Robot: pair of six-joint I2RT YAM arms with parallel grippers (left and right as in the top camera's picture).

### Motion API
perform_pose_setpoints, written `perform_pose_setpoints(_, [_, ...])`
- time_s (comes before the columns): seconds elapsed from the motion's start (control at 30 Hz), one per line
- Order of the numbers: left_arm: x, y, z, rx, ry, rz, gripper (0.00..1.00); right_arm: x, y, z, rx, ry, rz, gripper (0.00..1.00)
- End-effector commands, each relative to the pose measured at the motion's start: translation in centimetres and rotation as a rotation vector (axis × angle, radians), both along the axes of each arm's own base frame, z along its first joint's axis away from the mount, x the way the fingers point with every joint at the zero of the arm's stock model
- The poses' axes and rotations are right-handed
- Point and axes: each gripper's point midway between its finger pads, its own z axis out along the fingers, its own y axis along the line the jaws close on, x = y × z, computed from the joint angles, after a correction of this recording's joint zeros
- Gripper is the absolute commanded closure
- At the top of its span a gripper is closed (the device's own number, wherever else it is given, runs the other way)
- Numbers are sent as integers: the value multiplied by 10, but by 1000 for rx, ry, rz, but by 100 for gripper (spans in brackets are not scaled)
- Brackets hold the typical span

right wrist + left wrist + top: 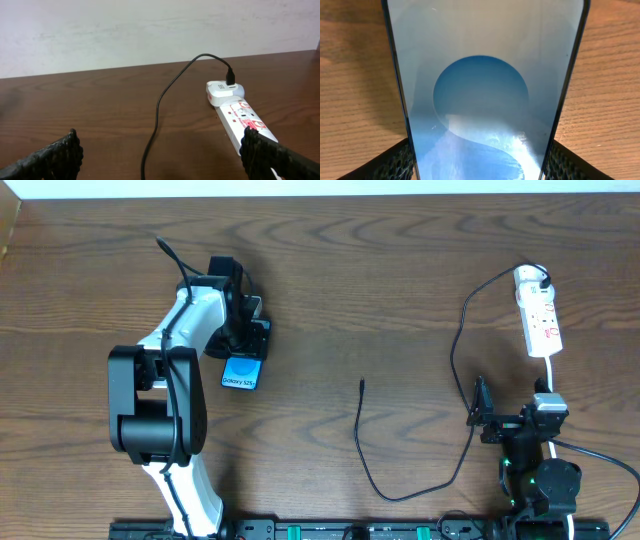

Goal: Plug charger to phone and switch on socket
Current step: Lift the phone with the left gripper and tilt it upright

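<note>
The phone (241, 373) lies at the left of the table with its blue screen up. It fills the left wrist view (480, 90). My left gripper (246, 348) is shut on the phone's edges, one finger on each side (480, 167). The socket (538, 315) lies at the far right, and it also shows in the right wrist view (242, 120). The charger's black plug (230, 78) sits in a white adapter at the socket's far end. The charger cable (455, 360) loops across the table and its connector tip (362, 384) lies free mid-table. My right gripper (484, 416) is open and empty (162, 155), above the cable, just short of the socket.
The socket's white cord (552, 370) runs towards the right arm's base. The table's back edge meets a pale wall (150, 35). A dark rail (330, 530) runs along the front edge.
</note>
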Motion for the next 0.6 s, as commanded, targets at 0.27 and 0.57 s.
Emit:
perform_pose_setpoints(0.27, [19,-12,45,-70,-125,0,93,0,2,-1,8,0,4,1])
perform_pose_setpoints(0.57, [18,-23,78,-141,-189,-8,92,0,2,-1,8,0,4,1])
